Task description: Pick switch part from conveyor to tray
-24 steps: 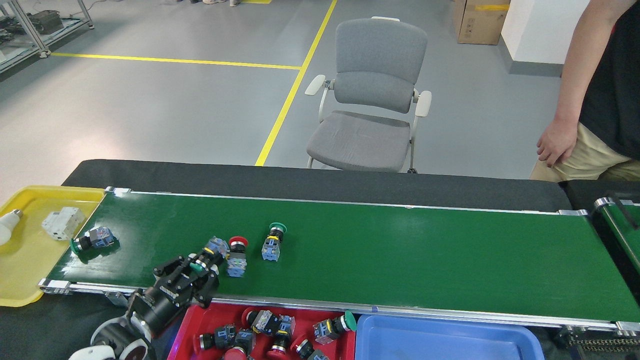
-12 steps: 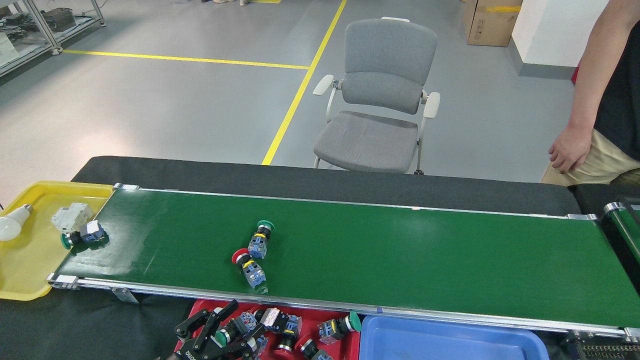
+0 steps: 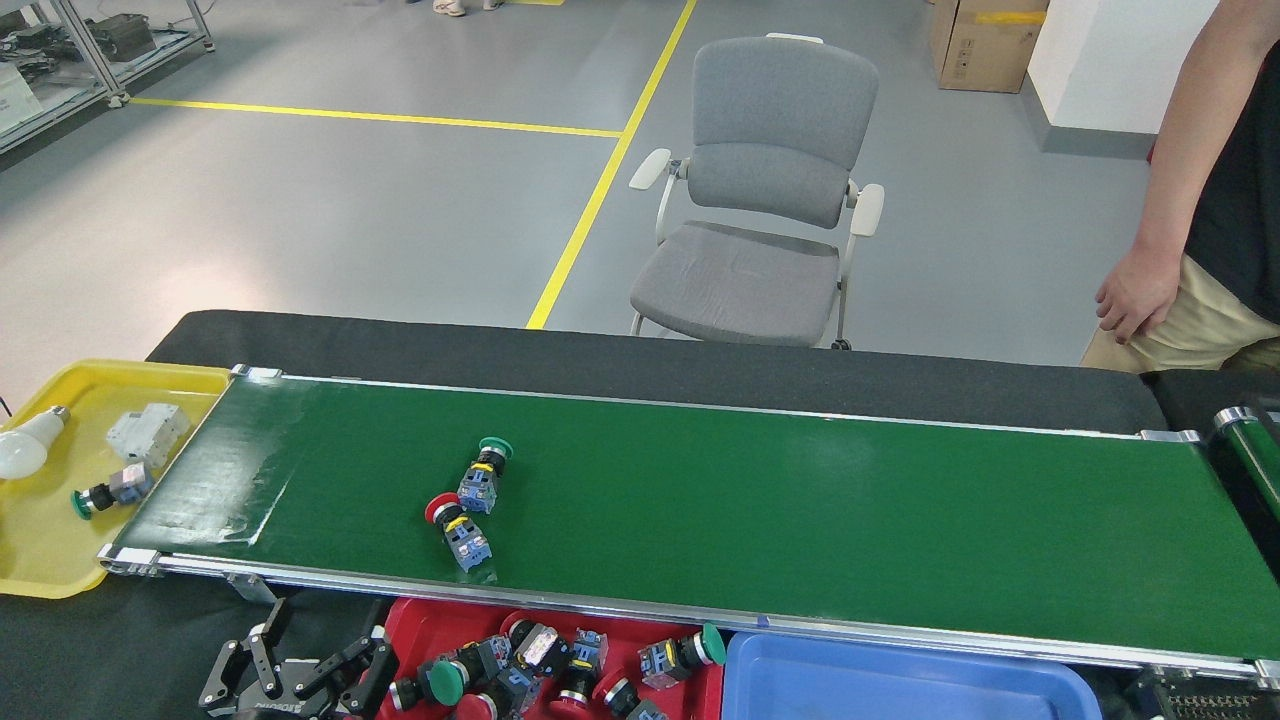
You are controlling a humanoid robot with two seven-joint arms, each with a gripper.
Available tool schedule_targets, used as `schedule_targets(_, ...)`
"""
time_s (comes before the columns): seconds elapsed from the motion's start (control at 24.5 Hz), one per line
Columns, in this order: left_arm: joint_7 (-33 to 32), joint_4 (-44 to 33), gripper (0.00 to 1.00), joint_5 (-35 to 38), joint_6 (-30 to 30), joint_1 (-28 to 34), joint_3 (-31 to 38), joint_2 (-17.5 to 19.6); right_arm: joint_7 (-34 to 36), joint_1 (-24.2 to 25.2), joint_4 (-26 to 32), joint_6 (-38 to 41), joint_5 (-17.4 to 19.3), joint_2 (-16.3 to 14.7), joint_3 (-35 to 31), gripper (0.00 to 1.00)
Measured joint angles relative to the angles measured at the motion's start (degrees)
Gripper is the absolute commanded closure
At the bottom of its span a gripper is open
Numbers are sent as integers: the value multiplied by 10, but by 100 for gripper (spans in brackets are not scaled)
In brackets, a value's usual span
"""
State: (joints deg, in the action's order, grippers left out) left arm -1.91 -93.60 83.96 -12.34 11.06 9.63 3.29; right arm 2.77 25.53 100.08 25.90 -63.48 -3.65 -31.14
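Observation:
Two switch parts lie close together on the conveyor [image 3: 800, 500], left of its middle: one with a green cap [image 3: 483, 472] and one with a red cap [image 3: 456, 530] nearer the front edge. The red tray [image 3: 412, 622] sits below the belt's front edge and holds several switch parts, among them a green-capped one [image 3: 440, 682] at its left end. My left gripper [image 3: 305, 668] stands open and empty just left of the red tray, over the black table, at the bottom edge of the view. My right gripper is out of view.
A yellow tray [image 3: 40, 560] at the belt's left end holds a light bulb [image 3: 25, 455], a white breaker [image 3: 148, 432] and a green-capped switch part [image 3: 108, 492]. A blue tray [image 3: 900, 680] sits right of the red one. A grey chair [image 3: 765, 200] and a person's hand [image 3: 1135, 295] are beyond the belt.
My left gripper carried a green-capped switch part off the belt to the red tray, let it go and moved left. The belt carried the parts left; the leftmost one dropped into the yellow tray.

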Motion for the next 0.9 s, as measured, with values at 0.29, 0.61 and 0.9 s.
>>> schedule_targets(0.29, 1, -1, 0, 19, -4, -31, -21, 0, -2, 4, 0, 19, 0, 0, 0, 0)
schedule_targets(0.61, -15, 85, 0, 24, -9, -97, -20, 19, -9, 14, 1, 33, 0, 3, 0, 0)
schedule_targets(0.9, -18, 214, 61, 23, 21, -185, -15, 43, -11, 16, 1, 40, 0, 5, 0, 0)
